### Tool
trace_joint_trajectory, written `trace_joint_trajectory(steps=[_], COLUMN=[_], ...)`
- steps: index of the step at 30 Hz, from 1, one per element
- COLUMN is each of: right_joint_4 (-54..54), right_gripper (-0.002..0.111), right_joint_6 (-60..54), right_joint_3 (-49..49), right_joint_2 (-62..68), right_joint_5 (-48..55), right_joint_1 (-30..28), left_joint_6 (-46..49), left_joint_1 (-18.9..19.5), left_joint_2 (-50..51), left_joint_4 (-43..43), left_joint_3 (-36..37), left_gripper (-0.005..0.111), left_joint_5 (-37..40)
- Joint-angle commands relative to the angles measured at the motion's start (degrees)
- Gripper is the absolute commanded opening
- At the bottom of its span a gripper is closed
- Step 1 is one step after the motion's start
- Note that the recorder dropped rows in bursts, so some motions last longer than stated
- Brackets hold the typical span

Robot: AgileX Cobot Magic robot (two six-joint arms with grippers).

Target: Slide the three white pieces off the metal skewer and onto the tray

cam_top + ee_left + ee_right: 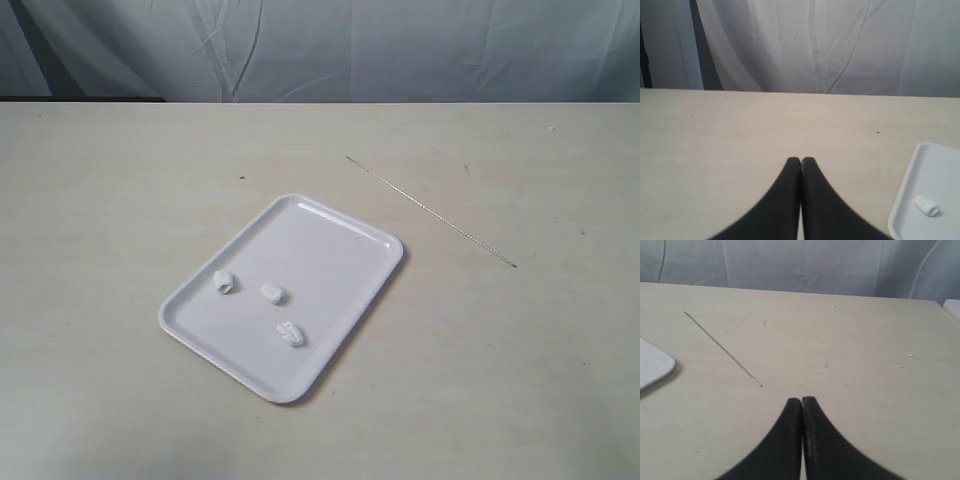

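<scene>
Three white pieces lie loose on the white tray (330, 235): one at its left (224, 282), one in the middle (272, 292), one nearer the front (290, 333). The bare metal skewer (430, 210) rests on the table to the right of the tray, apart from it. Neither gripper shows in the exterior view. My left gripper (801, 160) is shut and empty over bare table, with the tray (912, 180) and one white piece (926, 205) off to its side. My right gripper (801, 400) is shut and empty, well above the table.
The pale wooden table (100, 200) stretches around the tray. A white curtain (350, 45) hangs behind the table's far edge. In the right wrist view the table's side edge (947, 315) and a tray corner (655, 367) show.
</scene>
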Motion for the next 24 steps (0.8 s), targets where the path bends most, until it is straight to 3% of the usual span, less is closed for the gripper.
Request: trace_joint_trajectory(steps=[1,24], right_joint_4=[-0.52,-0.52], right_gripper=[0.000,0.000], right_joint_6=[2.33,5.37], right_joint_3=[0.30,0.30], right_joint_2=[-0.37,-0.37], right_joint_5=[-1.10,-1.21], right_joint_1=[-0.31,-0.31], left_joint_6=[1.26,4.43], left_joint_1=[0.57,0.67], left_joint_2=[-0.40,-0.71], left_joint_4=[-2.06,-2.06], left_joint_3=[0.26,0.26], left_gripper=[0.000,0.000], left_joint_5=[1.65,4.93])
